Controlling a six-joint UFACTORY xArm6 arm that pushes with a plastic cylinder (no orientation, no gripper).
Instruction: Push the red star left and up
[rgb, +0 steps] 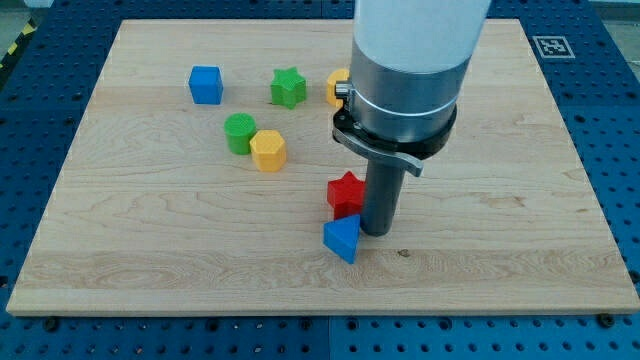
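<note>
A pale wooden worktop (150, 260) with visible lengthwise grain is seen lying on a blue perforated base. No claw is fitted: the arm ends in a wide white cylinder with a grey metal collar, from which a straight dark rod is carried down to the board. My tip (377, 233) is set on the wood at the right side of the red star (346, 192), touching or all but touching it. The red star, a matt plastic piece with blunt points, is placed a little below the middle of the board. Just below it, at its lower left edge, a blue block (342, 238) with a pointed, wedge-like form is found, close beside the tip.

Toward the view's top left a blue cube (206, 85) is seen alone. A green star (288, 87) lies to its right, and a yellow block (337, 87) is partly hidden behind the arm. A green cylinder (240, 133) and a yellow hexagonal block (268, 150) are set touching each other.
</note>
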